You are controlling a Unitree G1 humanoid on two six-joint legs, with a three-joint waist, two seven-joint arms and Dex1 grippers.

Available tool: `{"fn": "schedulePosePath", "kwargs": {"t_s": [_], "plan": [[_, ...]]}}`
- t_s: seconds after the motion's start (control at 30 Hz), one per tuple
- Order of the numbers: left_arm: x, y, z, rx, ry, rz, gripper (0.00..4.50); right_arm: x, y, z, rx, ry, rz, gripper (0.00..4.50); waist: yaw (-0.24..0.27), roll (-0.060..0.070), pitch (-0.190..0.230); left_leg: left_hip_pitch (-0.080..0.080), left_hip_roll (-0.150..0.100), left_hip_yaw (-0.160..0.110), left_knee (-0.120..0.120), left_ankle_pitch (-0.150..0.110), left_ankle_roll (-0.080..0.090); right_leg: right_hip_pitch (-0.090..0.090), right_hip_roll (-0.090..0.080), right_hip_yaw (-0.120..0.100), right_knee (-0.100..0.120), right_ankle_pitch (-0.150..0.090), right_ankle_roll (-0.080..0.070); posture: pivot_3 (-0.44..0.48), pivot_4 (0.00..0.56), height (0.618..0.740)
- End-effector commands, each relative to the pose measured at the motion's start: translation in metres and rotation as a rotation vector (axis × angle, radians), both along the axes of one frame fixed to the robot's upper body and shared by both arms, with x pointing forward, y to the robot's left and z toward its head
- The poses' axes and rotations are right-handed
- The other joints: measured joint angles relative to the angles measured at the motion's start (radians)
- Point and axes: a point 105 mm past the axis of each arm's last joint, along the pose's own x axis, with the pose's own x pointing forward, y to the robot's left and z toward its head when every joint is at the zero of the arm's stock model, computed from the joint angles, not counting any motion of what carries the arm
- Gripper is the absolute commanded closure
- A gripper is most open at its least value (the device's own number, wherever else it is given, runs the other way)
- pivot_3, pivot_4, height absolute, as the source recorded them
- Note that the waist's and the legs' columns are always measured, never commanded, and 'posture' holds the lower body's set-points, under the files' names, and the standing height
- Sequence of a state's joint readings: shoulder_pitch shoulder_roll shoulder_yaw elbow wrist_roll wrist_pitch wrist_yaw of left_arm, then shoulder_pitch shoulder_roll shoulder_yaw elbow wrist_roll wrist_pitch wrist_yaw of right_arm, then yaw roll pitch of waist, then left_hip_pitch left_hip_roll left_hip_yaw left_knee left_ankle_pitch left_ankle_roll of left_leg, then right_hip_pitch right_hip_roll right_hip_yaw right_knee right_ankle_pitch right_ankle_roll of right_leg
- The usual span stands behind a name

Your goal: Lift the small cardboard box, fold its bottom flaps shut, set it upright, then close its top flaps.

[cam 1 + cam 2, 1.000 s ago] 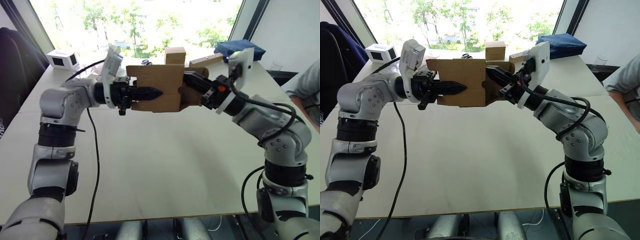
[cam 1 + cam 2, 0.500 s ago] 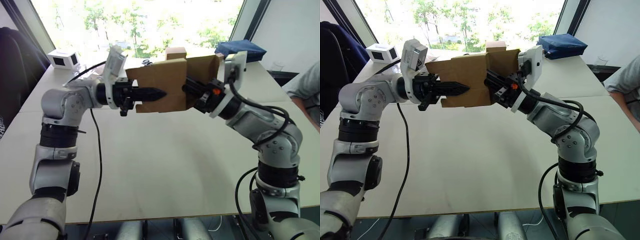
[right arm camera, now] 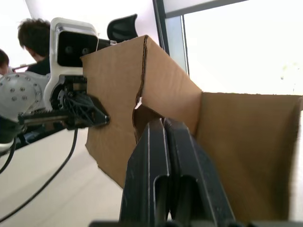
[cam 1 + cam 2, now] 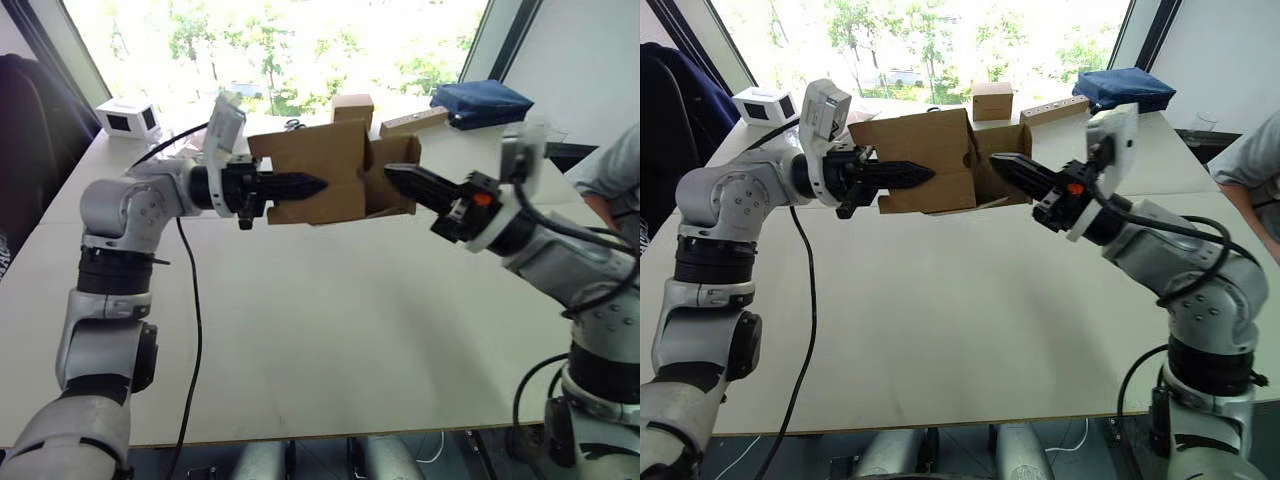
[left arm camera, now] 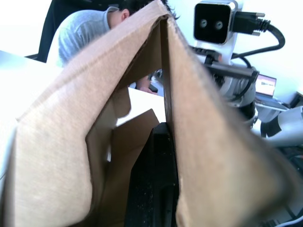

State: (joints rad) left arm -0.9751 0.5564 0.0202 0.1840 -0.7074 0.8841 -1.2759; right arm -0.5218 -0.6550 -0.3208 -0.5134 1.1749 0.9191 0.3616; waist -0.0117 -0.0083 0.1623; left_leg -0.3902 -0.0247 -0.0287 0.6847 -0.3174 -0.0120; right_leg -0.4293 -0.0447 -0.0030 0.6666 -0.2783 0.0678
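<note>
White table [image 4: 330,330] under bright window | small cardboard box [image 4: 322,185] aloft, left gripper [image 4: 300,186] clamped on its wall | right gripper [image 4: 402,179] fingers together, poking open end | press bottom flaps [image 4: 992,163] inward evenly, keep left grip firm

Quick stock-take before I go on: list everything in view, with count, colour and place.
small cardboard box: one, brown, held above the table between both arms, flaps open toward the right gripper
table: one, pale beige, under both arms
tan cube box: one, far table edge
wooden block: one, long, beside the cube box
blue bundle: one, far right
white device: one, far left corner
person's sleeve: grey, right edge
left gripper: black fingers shut on a box panel
right gripper: black fingers shut, tips at the box's open end
</note>
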Motion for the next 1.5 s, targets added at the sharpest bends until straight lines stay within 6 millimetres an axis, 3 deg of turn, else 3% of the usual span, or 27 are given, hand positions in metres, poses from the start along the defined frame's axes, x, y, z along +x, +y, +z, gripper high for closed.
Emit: {"fn": "schedulePosePath", "kwargs": {"t_s": [0.03, 0.17, 0.33, 0.7, 1.23, 1.37, 1.5], "plan": [[-0.003, 0.005, 0.010, -0.020, -0.047, 0.001, 4.50, -0.012, -0.010, -0.008, -0.045, 0.016, -0.023, 4.47, 0.000, 0.000, 0.000, 0.000, 0.000, 0.000, 0.000, 0.000, 0.000, 0.000, 0.000, 0.000, 0.000, 0.000, 0.000, 0.000, 0.150, 0.740], [-0.003, 0.003, 0.010, -0.020, -0.048, -0.002, 4.50, -0.015, -0.012, -0.044, -0.125, 0.107, -0.047, 4.47, 0.001, 0.000, 0.000, 0.000, 0.000, 0.000, 0.000, 0.000, 0.000, 0.000, 0.000, 0.000, 0.000, 0.000, 0.000, 0.000, 0.150, 0.740], [-0.004, 0.001, 0.012, -0.021, -0.050, -0.012, 4.50, -0.010, 0.000, -0.056, -0.136, 0.104, -0.040, 4.47, -0.002, 0.000, 0.000, 0.001, 0.000, 0.001, 0.000, 0.000, 0.000, 0.000, 0.001, 0.000, 0.000, 0.000, 0.000, 0.000, 0.150, 0.740], [-0.013, -0.003, 0.000, 0.022, -0.022, -0.055, 4.50, 0.000, 0.012, -0.035, -0.047, 0.035, -0.005, 4.47, 0.001, 0.000, 0.000, 0.000, 0.000, 0.000, 0.000, 0.000, 0.000, 0.001, 0.001, 0.000, 0.000, 0.000, 0.000, 0.000, 0.150, 0.740], [-0.015, -0.008, -0.001, 0.031, -0.030, -0.069, 4.50, -0.003, 0.041, -0.044, -0.058, 0.052, 0.103, 4.47, 0.000, 0.000, 0.000, 0.000, 0.000, 0.000, 0.000, 0.000, 0.000, 0.001, 0.001, 0.000, 0.000, 0.000, 0.000, 0.000, 0.150, 0.740], [-0.011, -0.003, 0.000, 0.033, -0.036, -0.043, 4.50, -0.003, 0.037, -0.042, -0.074, 0.040, 0.091, 4.47, 0.000, 0.000, 0.000, 0.000, 0.000, 0.000, 0.000, 0.000, 0.000, 0.000, 0.001, 0.000, 0.000, 0.000, 0.000, 0.000, 0.150, 0.740], [-0.010, 0.000, 0.003, 0.027, -0.047, -0.027, 4.50, -0.004, 0.007, -0.017, 0.008, 0.020, 0.055, 4.47, 0.003, 0.000, 0.000, 0.000, 0.000, 0.000, 0.000, 0.000, 0.000, 0.000, 0.001, 0.000, 0.000, 0.000, 0.000, 0.000, 0.150, 0.740]]}}
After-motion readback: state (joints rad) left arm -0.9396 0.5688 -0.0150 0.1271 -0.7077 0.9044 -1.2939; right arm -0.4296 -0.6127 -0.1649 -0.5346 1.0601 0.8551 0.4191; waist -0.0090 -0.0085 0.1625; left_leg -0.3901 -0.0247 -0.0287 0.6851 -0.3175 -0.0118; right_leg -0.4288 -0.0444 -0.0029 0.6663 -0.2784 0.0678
